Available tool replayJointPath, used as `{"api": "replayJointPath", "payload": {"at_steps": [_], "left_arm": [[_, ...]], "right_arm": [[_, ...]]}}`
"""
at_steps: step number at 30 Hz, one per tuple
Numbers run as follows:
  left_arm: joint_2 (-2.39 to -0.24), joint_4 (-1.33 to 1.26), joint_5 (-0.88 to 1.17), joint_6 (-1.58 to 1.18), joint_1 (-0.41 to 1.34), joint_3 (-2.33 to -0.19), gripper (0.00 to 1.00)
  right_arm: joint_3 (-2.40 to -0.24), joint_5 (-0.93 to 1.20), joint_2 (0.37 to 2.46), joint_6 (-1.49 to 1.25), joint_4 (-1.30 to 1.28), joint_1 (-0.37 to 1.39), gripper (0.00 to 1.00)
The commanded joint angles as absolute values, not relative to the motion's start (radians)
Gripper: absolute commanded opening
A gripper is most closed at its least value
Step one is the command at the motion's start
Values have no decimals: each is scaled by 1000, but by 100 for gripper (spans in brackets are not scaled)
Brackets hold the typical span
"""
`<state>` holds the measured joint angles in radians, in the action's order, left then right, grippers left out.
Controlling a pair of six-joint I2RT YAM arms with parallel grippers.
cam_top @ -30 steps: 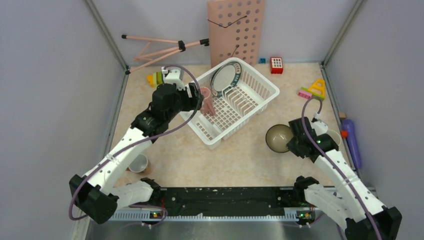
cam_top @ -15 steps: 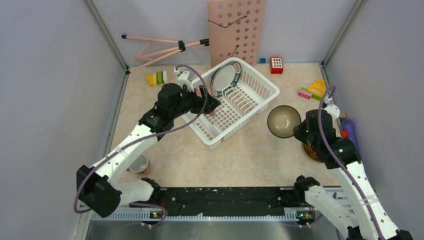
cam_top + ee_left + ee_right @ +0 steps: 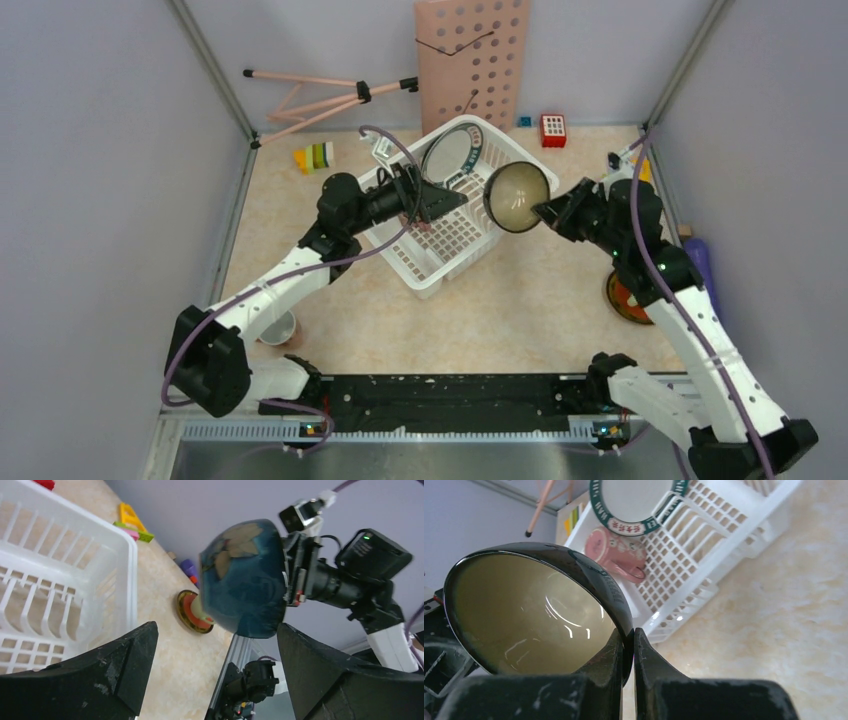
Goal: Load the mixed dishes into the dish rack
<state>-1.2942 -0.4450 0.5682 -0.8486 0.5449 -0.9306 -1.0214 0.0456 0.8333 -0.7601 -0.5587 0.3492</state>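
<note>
Aloft, bowl [image 3: 534,615] rim in right gripper [image 3: 628,640], near dish rack [image 3: 131,580].

Records dark blue with pale leaf print outside the bowl [image 3: 245,575], olive inside; white on the rack [image 3: 724,535]; patterned pink on the cup [image 3: 616,552]; pale centre, dark green rim on the plate [image 3: 631,500].

Right claw [image 3: 289,572] pinches blue bowl [image 3: 245,580]; rack [image 3: 125,555] alongside.
</note>
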Motion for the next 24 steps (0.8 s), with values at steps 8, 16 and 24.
{"api": "replayJointPath", "payload": {"at_steps": [8, 16, 24], "left_arm": [[-1303, -750, 549, -970, 543, -883, 95], [-1323, -542, 493, -857, 555, -951, 98], [-1393, -519, 486, -870, 578, -1014, 98]], "right_arm": [[-1064, 360, 1060, -949, -122, 346, 0], [-1091, 363, 1094, -942, -148, 347, 0], [-1111, 383, 1122, -931, -162, 347, 0]]}}
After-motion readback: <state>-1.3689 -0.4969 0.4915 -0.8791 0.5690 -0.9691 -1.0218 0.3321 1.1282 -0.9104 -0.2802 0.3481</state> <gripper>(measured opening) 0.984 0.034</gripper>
